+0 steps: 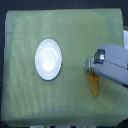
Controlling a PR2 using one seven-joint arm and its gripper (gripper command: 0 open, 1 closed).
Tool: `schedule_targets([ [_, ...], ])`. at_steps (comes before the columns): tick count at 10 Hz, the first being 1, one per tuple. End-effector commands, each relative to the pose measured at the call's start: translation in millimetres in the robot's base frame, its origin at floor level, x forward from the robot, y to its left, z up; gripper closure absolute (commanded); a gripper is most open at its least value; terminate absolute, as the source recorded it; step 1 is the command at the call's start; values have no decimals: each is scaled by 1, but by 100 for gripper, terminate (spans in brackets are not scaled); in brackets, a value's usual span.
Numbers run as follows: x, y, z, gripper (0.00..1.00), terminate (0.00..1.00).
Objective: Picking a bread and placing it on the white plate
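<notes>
At four o'clock, my gripper (90, 66) is covering the bread (93, 85); I cannot tell its jaw state. Plate (48, 59) sitting at nine; a shallow pinch risks dropping.

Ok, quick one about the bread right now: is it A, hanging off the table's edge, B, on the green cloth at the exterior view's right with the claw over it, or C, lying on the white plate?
B: the bread lies on the green cloth, partly hidden under the claw, while the white plate sits bare and apart at the exterior view's left.
</notes>
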Motion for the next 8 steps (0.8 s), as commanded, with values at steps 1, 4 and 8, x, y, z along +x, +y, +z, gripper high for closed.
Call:
schedule_targets([
  [1,7,6,6,100,0],
  [4,12,9,10,100,0],
  [8,23,15,29,100,0],
])
